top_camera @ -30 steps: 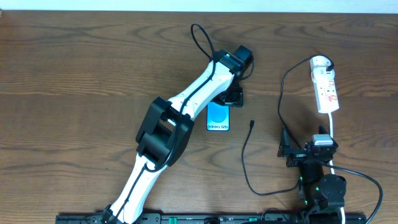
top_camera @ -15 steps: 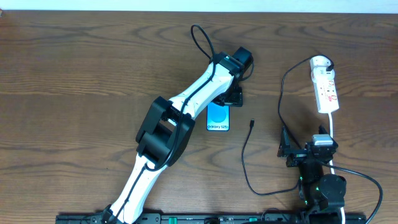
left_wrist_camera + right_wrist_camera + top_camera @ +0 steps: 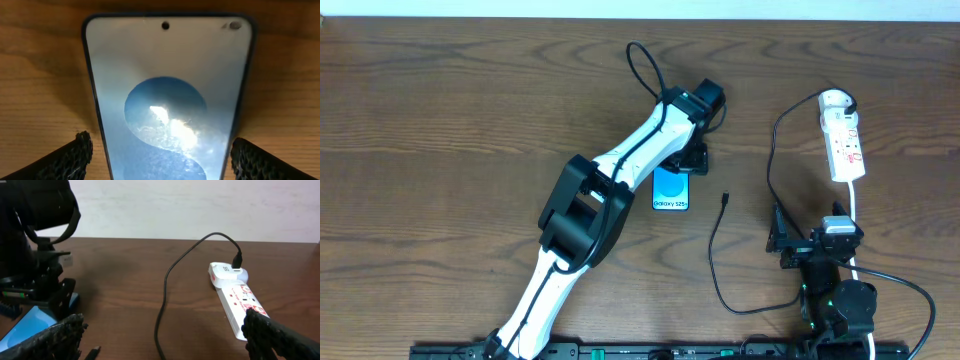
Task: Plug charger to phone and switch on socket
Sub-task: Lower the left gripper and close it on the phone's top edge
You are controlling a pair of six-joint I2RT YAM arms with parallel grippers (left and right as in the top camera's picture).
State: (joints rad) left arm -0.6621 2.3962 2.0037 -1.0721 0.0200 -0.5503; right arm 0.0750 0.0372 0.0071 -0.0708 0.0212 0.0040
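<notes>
The phone point(image 3: 670, 188) lies flat at mid-table, screen up, and fills the left wrist view point(image 3: 167, 90). My left gripper point(image 3: 691, 160) is open at the phone's far end; its fingers point(image 3: 161, 146) straddle the phone with wood showing on both sides. The charger cable point(image 3: 712, 250) loops across the table, its loose connector tip point(image 3: 724, 198) lying right of the phone and its plug point(image 3: 848, 101) in the socket point(image 3: 844, 140). My right gripper point(image 3: 782, 240) is open and empty point(image 3: 162, 325), with the cable point(image 3: 165, 290), the socket point(image 3: 240, 300) and the phone point(image 3: 30, 325) ahead of it.
The socket's white cord point(image 3: 857, 215) runs down past my right arm towards the front edge. The left arm point(image 3: 610, 180) stretches diagonally across the table's middle. The table's back edge meets a white wall point(image 3: 175, 205).
My left gripper has edged slightly lower. The phone, the cable, the socket and the right arm have not moved.
</notes>
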